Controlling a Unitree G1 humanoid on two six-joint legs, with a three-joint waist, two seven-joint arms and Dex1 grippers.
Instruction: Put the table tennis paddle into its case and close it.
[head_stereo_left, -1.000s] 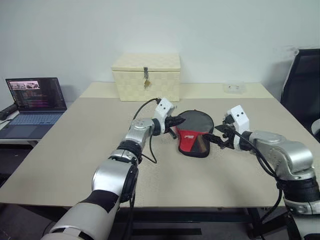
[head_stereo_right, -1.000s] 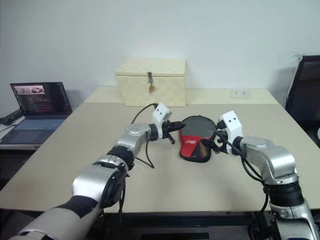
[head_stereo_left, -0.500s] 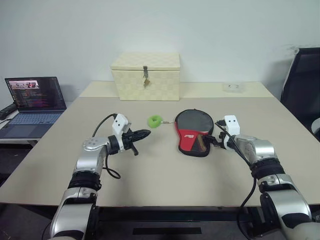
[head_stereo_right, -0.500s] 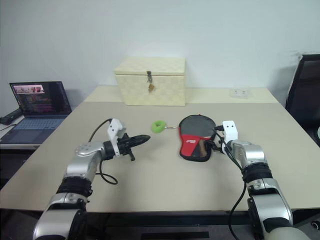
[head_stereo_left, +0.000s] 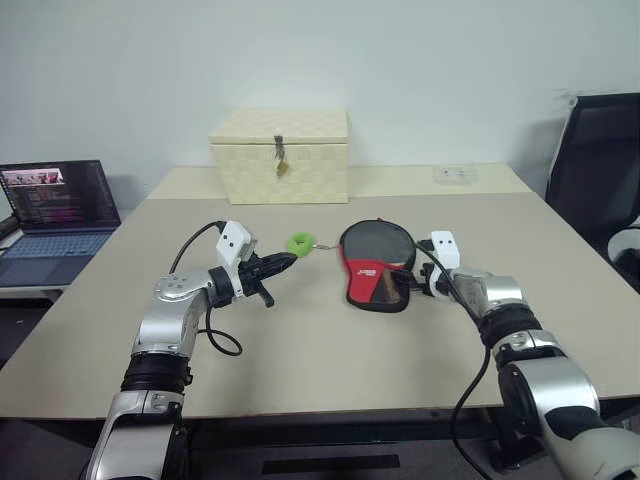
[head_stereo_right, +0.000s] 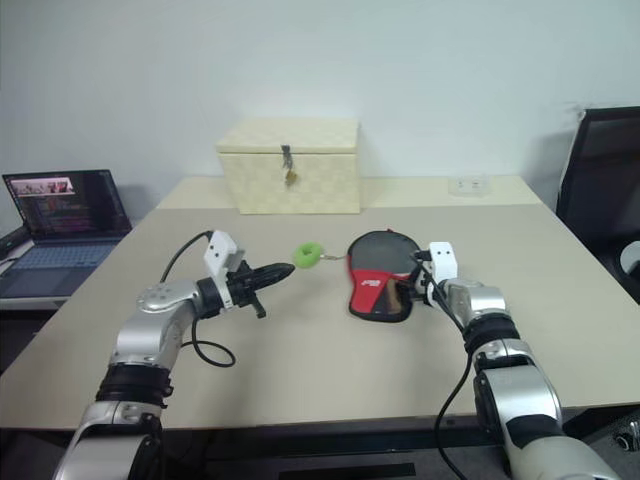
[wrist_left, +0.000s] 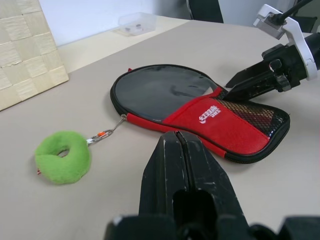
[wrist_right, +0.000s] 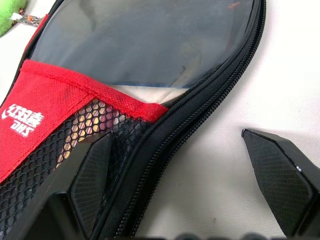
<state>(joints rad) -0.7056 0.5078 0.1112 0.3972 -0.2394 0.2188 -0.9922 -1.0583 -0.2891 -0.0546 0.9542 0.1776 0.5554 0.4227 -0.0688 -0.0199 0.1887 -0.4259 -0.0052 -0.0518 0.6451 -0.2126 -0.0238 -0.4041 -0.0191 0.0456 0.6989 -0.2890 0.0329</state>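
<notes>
The case (head_stereo_left: 372, 268), a black and red paddle-shaped pouch, lies flat at the table's middle. Its green fuzzy charm (head_stereo_left: 300, 243) is stretched out to the left on a short chain. A brown shape shows through the mesh pocket (wrist_right: 60, 145); otherwise I cannot tell the paddle from the case. My left gripper (head_stereo_left: 287, 261) is shut and empty, a short way left of the charm and pointing past it toward the case. My right gripper (wrist_right: 185, 175) is open at the case's right edge. One of its fingers (wrist_right: 92, 172) rests over the mesh, while the other stands over bare table.
A cream latched box (head_stereo_left: 280, 155) stands at the back of the table (head_stereo_left: 300, 350). A small clear container (head_stereo_left: 455, 175) sits at the back right. An open laptop (head_stereo_left: 50, 215) is on a side surface to the left, and a black chair (head_stereo_left: 595, 165) is at the right.
My left gripper has drawn back to the left from the case's top-left edge, and the green charm now lies uncovered on the table. My right gripper has sunk onto the case's right edge.
</notes>
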